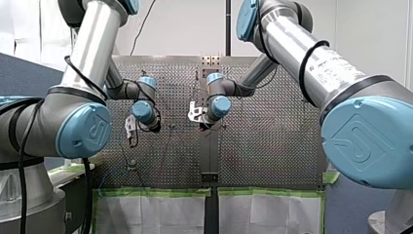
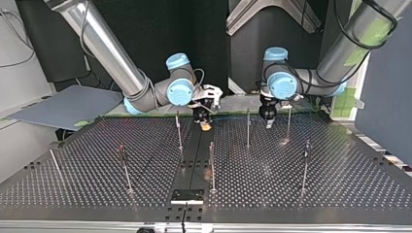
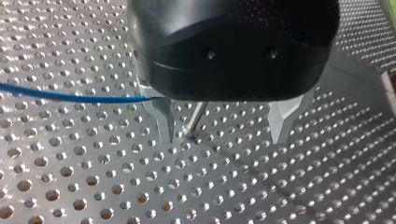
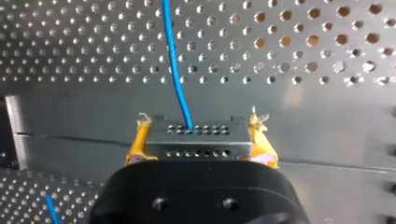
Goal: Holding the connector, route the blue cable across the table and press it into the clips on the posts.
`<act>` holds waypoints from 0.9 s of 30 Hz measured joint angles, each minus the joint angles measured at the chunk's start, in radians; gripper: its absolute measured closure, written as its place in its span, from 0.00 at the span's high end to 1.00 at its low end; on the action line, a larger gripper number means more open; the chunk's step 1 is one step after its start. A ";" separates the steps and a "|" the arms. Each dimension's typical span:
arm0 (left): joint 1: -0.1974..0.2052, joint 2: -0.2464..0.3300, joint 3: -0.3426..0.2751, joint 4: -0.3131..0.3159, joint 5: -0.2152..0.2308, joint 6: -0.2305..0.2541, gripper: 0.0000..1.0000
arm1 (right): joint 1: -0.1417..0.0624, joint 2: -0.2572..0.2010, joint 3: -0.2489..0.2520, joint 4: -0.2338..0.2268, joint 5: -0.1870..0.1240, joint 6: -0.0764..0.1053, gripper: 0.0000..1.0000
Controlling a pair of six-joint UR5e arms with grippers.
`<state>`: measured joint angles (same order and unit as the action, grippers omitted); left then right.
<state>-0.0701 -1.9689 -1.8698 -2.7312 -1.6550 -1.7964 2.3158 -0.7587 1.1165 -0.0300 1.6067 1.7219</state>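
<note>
Trailing blue cable (image 4: 175,60), the connector (image 4: 196,142) sits in my right pincer (image 4: 199,122).

The perforated metal desk (image 2: 340,184) has green tape (image 1: 156,192) along one edge above hanging white sheets (image 1: 151,214), and a grey board (image 2: 68,104) lies beside it.
</note>
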 joint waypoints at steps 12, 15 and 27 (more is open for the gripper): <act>-0.058 0.101 -0.067 -0.099 -0.041 0.023 1.00 | -0.007 -0.001 0.014 0.013 0.016 0.003 0.00; -0.079 0.120 -0.077 -0.106 -0.043 0.022 1.00 | -0.009 -0.001 0.019 0.014 0.017 0.003 0.00; -0.177 0.130 -0.115 -0.083 -0.067 0.000 1.00 | -0.022 -0.016 0.023 0.031 0.020 0.003 0.00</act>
<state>-0.2470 -1.8393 -1.9846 -2.8146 -1.7218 -1.7966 2.2943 -0.7749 1.1390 0.0013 1.6263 1.7245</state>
